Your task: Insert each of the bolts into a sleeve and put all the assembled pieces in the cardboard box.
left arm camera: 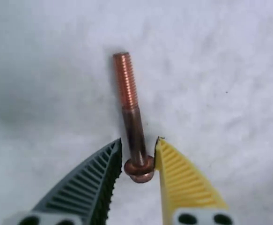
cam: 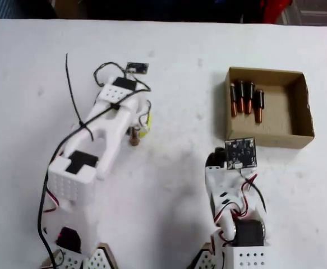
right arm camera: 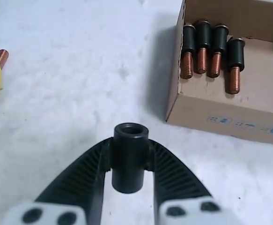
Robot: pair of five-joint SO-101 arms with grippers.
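Four assembled pieces (cam: 245, 100) in cardboard box (cam: 267, 71). Fifth pending: bolt (left arm camera: 127, 89) flat on tabletop (left arm camera: 220, 70). Left hand (left arm camera: 138, 140) straddles shank by head, slight gaps, not clenched. Right hand (right arm camera: 129, 141) clenched on sleeve (right arm camera: 129, 161), bore up, near box. Remaining: grasp, insert, box.

White table (cam: 169, 190) under soft even light, dark room beyond its far edge.
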